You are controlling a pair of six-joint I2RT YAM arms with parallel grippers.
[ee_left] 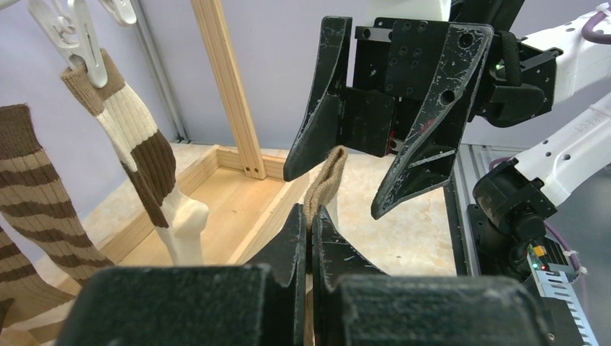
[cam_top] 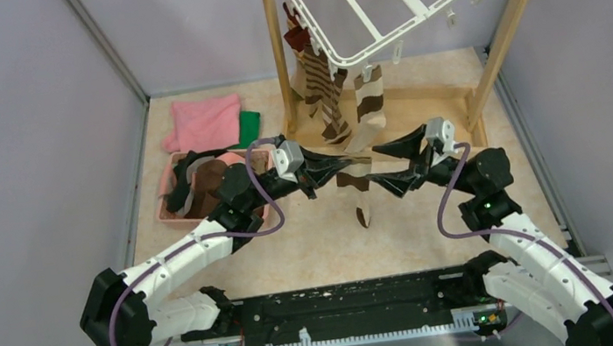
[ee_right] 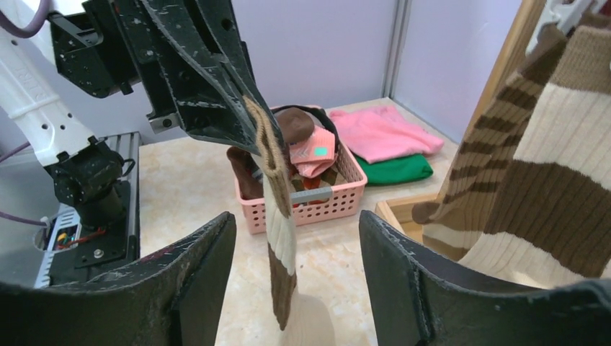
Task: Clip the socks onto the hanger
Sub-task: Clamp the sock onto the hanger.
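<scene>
A brown-and-cream banded sock (cam_top: 359,193) hangs straight down with its cuff (ee_left: 326,180) pinched in my left gripper (cam_top: 344,166), which is shut on it. My right gripper (ee_right: 297,223) is open, one finger on each side of the hanging sock (ee_right: 281,238), touching neither side. The left wrist view shows those same open fingers (ee_left: 418,151) just beyond the cuff. The white hanger (cam_top: 405,2) hangs above at the back. Two striped socks (cam_top: 324,91) (cam_top: 370,103) are clipped to its near edge.
A pink basket (cam_top: 167,199) holding more socks sits at the left behind my left arm. Beyond it lie a pink cloth (cam_top: 204,122) and a green cloth (cam_top: 250,127). Wooden frame posts (cam_top: 275,44) stand on either side of the hanger over a wooden base (ee_left: 216,209).
</scene>
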